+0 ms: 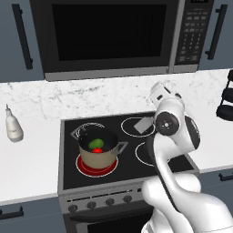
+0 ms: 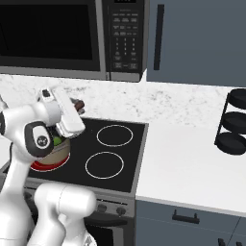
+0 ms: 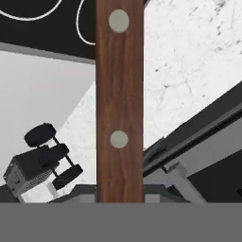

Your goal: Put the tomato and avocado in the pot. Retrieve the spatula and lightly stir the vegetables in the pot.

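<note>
Pincer (image 2: 77,106) raised over the stove (image 2: 120,158), clamped on spatula (image 3: 119,99) handle.

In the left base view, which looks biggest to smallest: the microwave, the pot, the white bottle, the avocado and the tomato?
1. Microwave, by far the largest.
2. Pot.
3. White bottle, clearly smaller than the pot.
4. Avocado and tomato: both tiny inside the pot and partly hidden, but the avocado looks bigger.

Pot (image 1: 98,154) stands on the front-left burner of the stove (image 1: 132,175), holding the avocado (image 1: 95,144) with the tomato (image 1: 97,150) at its 6 o'clock. Spatula (image 1: 144,124) head lies over the rear-right burner, at the pot's 2 o'clock. Bottle (image 1: 13,125) stands on the counter (image 1: 27,164), at the pot's 9 o'clock.
</note>
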### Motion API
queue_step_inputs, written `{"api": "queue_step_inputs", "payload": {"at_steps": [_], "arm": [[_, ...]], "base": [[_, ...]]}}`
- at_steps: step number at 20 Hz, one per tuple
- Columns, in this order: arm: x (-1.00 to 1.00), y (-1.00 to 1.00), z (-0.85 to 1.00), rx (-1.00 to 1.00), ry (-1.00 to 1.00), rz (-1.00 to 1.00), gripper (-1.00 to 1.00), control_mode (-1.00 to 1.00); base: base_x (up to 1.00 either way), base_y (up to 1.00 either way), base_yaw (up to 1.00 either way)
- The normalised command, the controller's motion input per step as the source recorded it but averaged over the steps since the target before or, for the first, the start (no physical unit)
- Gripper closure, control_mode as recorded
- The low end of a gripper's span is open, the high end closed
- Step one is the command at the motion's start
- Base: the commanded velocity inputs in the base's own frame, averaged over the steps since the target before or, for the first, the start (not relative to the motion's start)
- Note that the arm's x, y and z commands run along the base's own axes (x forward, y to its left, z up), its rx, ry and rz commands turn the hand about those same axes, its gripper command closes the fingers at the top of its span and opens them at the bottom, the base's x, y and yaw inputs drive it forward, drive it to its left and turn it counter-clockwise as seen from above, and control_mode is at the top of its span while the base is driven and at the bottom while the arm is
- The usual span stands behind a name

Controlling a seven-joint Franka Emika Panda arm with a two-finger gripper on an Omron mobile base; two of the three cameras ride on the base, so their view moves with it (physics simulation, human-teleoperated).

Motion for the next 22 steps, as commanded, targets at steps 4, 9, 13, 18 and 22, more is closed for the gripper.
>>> {"api": "queue_step_inputs", "payload": {"at_steps": [4, 9, 13, 18, 22], "arm": [[0.18, 1.0, 0.26, -0.45, 0.06, 0.09, 1.0, -1.0], [0.31, 0.95, 0.02, -0.4, 0.11, 0.08, 1.0, -1.0], [0.65, 0.72, -0.13, -0.35, 0.07, 0.07, 1.0, -1.0], [0.63, 0.78, -0.17, -0.31, 0.06, 0.07, 1.0, -1.0], [0.29, 0.86, -0.72, -0.26, 0.14, 0.11, 1.0, -1.0]], "base": [[0.0, 0.0, 0.0], [0.0, 0.0, 0.0], [0.0, 0.0, 0.0], [0.0, 0.0, 0.0], [0.0, 0.0, 0.0]]}}
